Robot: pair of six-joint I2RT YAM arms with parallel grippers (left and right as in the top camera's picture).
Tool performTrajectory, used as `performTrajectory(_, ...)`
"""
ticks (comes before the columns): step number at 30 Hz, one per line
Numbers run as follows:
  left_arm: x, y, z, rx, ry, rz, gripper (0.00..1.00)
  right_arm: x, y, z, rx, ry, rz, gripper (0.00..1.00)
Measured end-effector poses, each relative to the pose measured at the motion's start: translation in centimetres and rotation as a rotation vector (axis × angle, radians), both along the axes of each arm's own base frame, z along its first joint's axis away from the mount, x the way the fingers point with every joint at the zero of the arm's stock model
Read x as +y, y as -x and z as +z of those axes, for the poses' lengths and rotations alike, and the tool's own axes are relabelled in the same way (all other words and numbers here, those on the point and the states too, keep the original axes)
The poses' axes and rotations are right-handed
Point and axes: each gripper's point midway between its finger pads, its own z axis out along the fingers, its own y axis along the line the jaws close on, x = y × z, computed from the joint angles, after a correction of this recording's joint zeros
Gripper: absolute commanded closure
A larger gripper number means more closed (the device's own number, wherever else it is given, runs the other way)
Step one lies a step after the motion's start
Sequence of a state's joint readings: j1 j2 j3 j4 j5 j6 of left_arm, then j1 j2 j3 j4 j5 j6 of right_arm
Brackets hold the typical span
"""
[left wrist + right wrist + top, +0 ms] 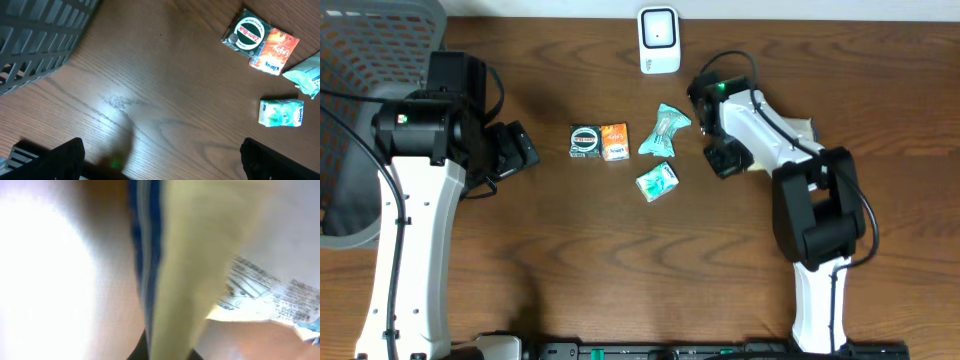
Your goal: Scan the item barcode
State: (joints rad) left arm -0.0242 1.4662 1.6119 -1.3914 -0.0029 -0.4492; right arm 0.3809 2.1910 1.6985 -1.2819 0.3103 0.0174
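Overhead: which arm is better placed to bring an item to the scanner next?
Right, probably. The right gripper, shut, is beside the teal wrapper and nearer the scanner; packaging fills its wrist view. The left gripper hangs open, away from them.

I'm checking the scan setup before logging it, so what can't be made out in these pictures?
- Overhead: right claw seen from above only, any hold unclear.
- Right wrist view: blurred cream and blue packaging fills the frame, print unreadable, only the claw's tips visible.
- Overhead: small green and white tissue packet, barcode too small.
- Left wrist view: pale teal wrapper cut by the right edge.
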Motion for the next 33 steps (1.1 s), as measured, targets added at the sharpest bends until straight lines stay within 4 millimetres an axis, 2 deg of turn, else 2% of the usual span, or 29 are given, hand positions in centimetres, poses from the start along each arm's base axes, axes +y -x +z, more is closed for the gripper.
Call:
performTrajectory(4, 0.0, 0.0, 0.0, 0.000, 0.000, 0.000, 0.02, 0.0, 3.1, 3.6, 0.045, -0.006, -0.054, 0.99)
performTrajectory(7, 0.0, 0.0, 0.0, 0.000, 0.000, 0.000, 0.02, -0.7, 4.4, 6.0, 0.044, 0.004, -0.092, 0.99)
performTrajectory(10, 0.0, 0.0, 0.0, 0.000, 0.000, 0.000, 0.02, -1.8, 4.9, 7.5, 0.015, 0.052, -0.136, 0.99)
performTrajectory(12, 0.0, 0.0, 0.0, 0.000, 0.000, 0.000, 0.02, -2.9, 4.5, 8.0, -0.025, 0.096, -0.168, 0.97)
performTrajectory(13, 0.0, 0.0, 0.0, 0.000, 0.000, 0.000, 0.02, -3.3, 4.2, 8.0, -0.041, 0.109, -0.180, 0.91)
performTrajectory(14, 0.0, 0.0, 0.0, 0.000, 0.000, 0.000, 0.02, -3.9, 3.7, 8.1, -0.068, 0.122, -0.198, 0.69)
performTrajectory(15, 0.0, 0.0, 0.0, 0.000, 0.000, 0.000, 0.02, -4.4, 3.1, 8.1, -0.096, 0.127, -0.216, 0.38)
performTrajectory(16, 0.0, 0.0, 0.0, 0.000, 0.000, 0.000, 0.02, -4.9, 2.6, 8.0, -0.123, 0.131, -0.240, 0.23)
performTrajectory(22, 0.0, 0.0, 0.0, 0.000, 0.000, 0.000, 0.02, -8.4, 1.7, 7.9, -0.150, 0.129, -0.366, 0.22)
performTrajectory(26, 0.0, 0.0, 0.0, 0.000, 0.000, 0.000, 0.02, -8.9, 1.4, 7.3, -0.136, 0.044, -0.423, 0.19)
performTrajectory(30, 0.0, 0.0, 0.0, 0.000, 0.000, 0.000, 0.02, -9.1, 0.4, 7.0, -0.139, -0.103, -0.457, 0.21)
performTrajectory(33, 0.0, 0.0, 0.0, 0.000, 0.000, 0.000, 0.02, -10.7, -0.1, 7.4, -0.165, -0.164, -0.512, 0.25)
